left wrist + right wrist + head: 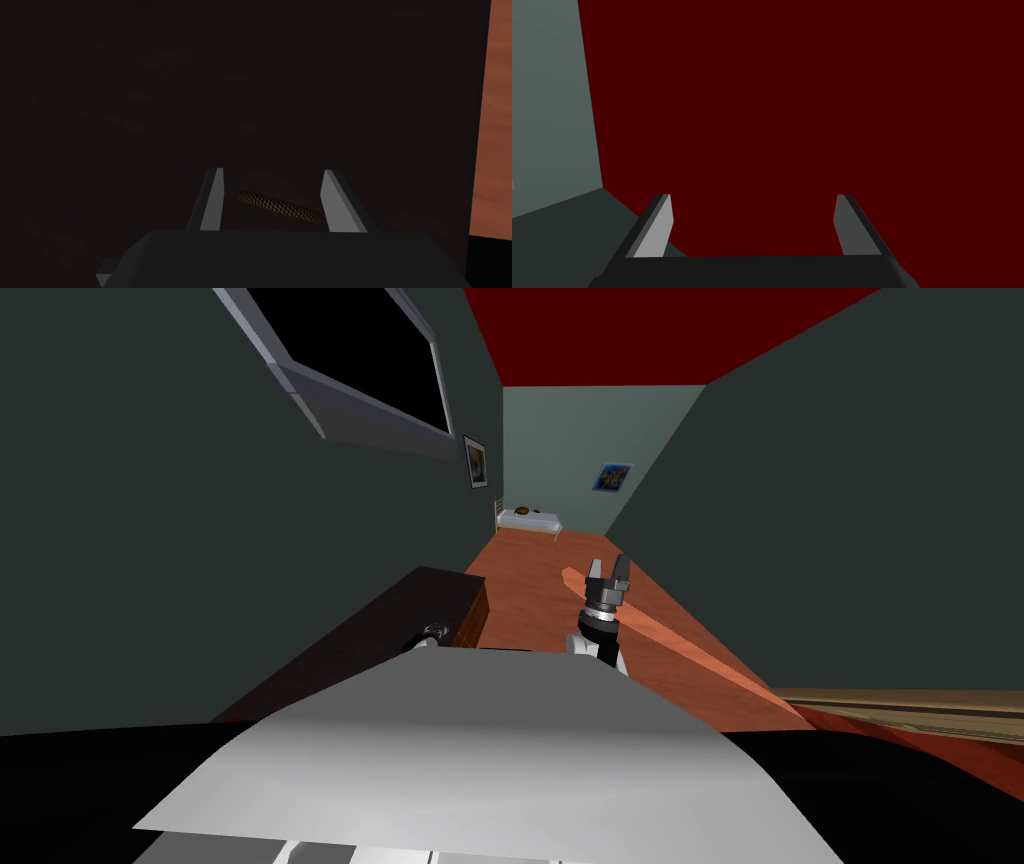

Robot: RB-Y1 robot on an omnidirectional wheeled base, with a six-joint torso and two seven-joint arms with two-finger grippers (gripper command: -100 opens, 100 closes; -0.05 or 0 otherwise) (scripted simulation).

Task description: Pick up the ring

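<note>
1. Now the ring (280,206) lies on the top of a dark cabinet (200,100). It is small, brown and gold, with a tiny checked pattern.
2. Seen from the left hand (273,172), the ring looks like a thin, flat oval. Its long side runs across from one finger to the other, a little slanted.
3. The ring sits right between the two fingers (212,200) of that hand. It is low down, close to the dark block they grow from.
4. One end of the ring seems to touch one finger. At the ring's other end I can see a thin gap before the other finger.
5. The left hand is partly open. Its fingers stand closer together than the right hand's fingers do. I think it has no firm hold of the ring yet.
6. The next move, I think, is a small squeeze straight across the ring, then a lift. No sideways move looks needed, because the ring is in the middle.
7. A ring this thin could tip or slip out if only one finger pushes it.
8. The right hand (608,563) is well apart from the ring, held up over the red-brown floor (530,578). It is wide open and holds nothing. The left hand is much nearer.
</note>
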